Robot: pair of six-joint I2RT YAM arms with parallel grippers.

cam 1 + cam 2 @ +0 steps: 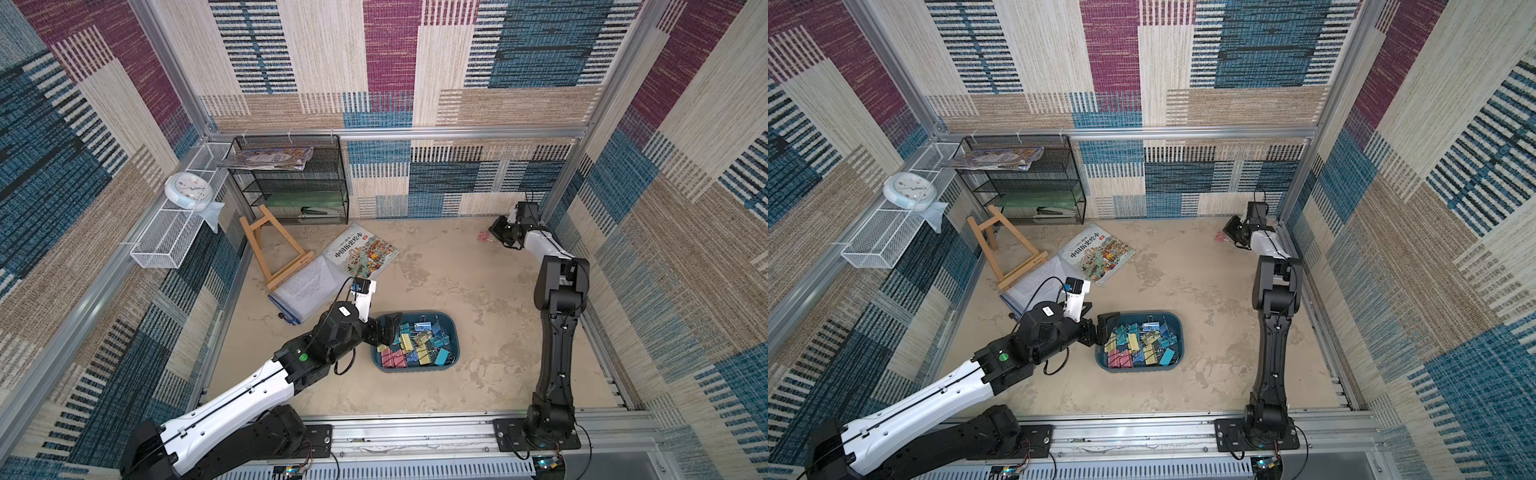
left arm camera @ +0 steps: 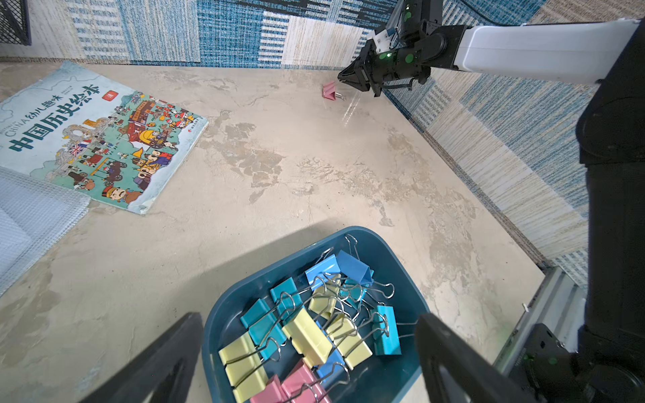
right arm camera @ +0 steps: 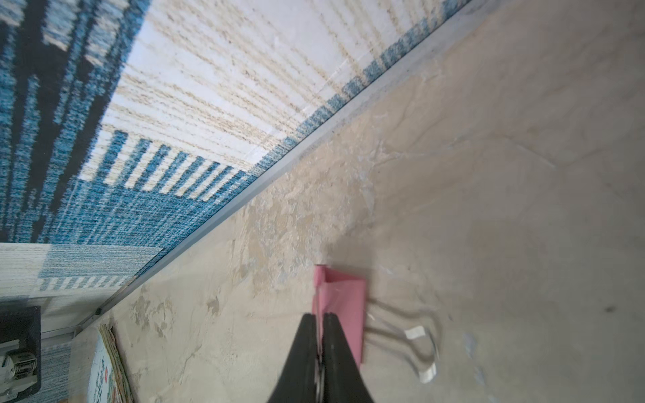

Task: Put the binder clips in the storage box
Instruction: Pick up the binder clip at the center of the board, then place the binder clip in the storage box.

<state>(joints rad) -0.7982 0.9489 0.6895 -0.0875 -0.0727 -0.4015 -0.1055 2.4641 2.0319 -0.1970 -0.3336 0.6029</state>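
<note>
The storage box [image 1: 454,332] [image 1: 1178,332] [image 2: 241,293] is a dark teal tray on the floor near the front. It holds several binder clips [image 1: 415,347] [image 1: 1138,347] [image 2: 310,335] in yellow, teal, blue and pink. My left gripper [image 1: 386,332] [image 1: 1106,328] [image 2: 310,315] hangs open over the tray's left end, with nothing between its fingers. At the far right corner lies a pink binder clip [image 1: 484,237] [image 1: 1220,237] [image 2: 330,91] [image 3: 343,296]. My right gripper [image 1: 492,233] [image 1: 1225,235] [image 2: 340,79] [image 3: 318,315] is shut at its edge, with a thin wire handle pinched between the jaws. The clip's other handle rests on the floor.
A picture book [image 1: 361,251] and a clear document folder [image 1: 307,286] lie left of centre. A wooden easel [image 1: 274,253] leans behind them. A black mesh rack [image 1: 291,178] stands at the back left; a white mesh basket [image 1: 166,245] with a clock [image 1: 189,189] hangs on the left wall.
</note>
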